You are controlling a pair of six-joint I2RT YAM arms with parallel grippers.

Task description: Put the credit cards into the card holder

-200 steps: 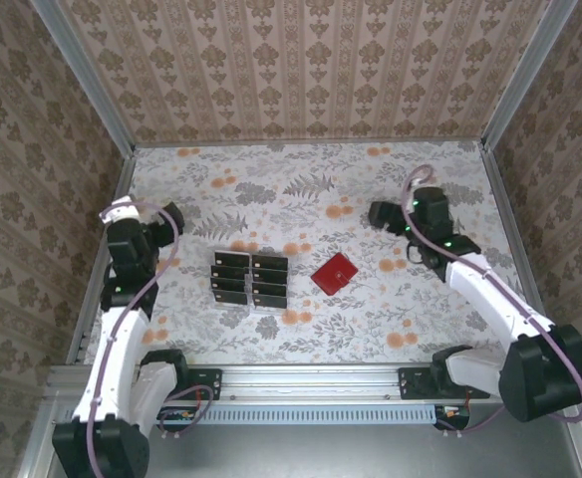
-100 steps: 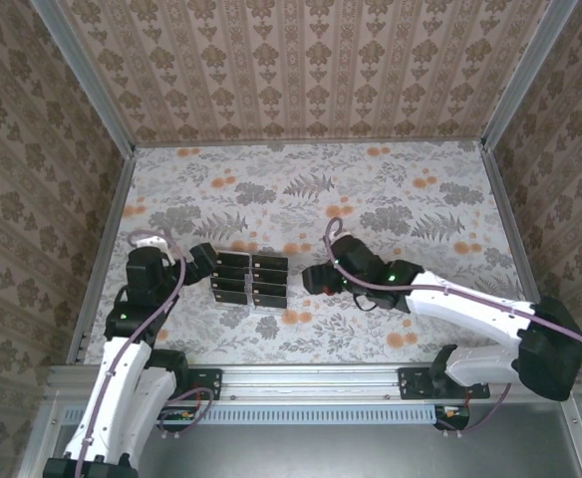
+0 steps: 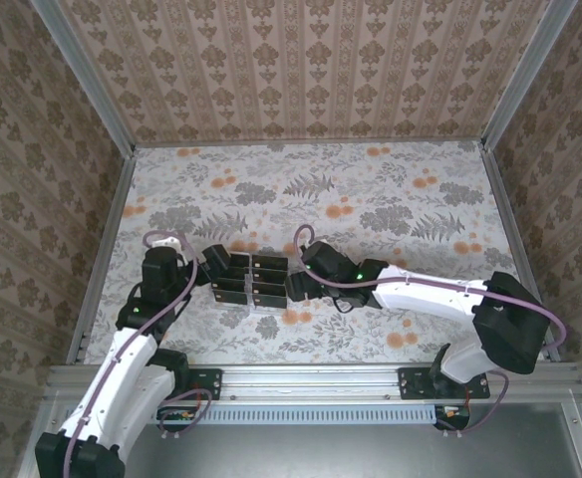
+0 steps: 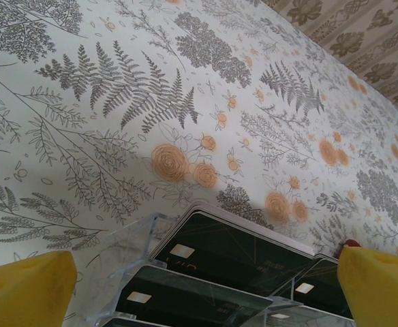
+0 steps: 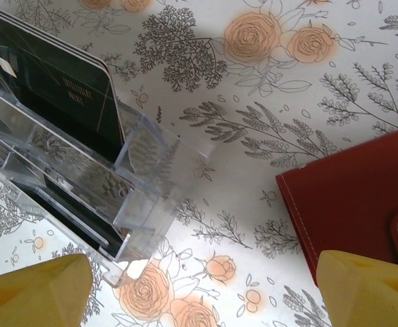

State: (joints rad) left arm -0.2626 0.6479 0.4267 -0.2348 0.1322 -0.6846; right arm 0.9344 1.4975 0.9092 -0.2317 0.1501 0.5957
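Observation:
Several black credit cards stand in two rows in a clear plastic tray. My left gripper hovers open at the tray's left end. In the left wrist view its yellow fingers stand wide apart, and the cards show their pale chips between them. My right gripper is open just right of the tray, empty. In the right wrist view the red card holder lies closed at the right, with its snap tab at the frame edge. One card shows at the upper left. In the top view the right arm covers the card holder.
The clear tray's corner sits between the right gripper's fingers, low on the floral tablecloth. Patterned walls enclose the table on three sides. Open cloth lies behind the tray and to the right.
The right arm swung from the back right over the card holder to the tray's right side. The left gripper moved down and right to the tray's left end. Both stayed open.

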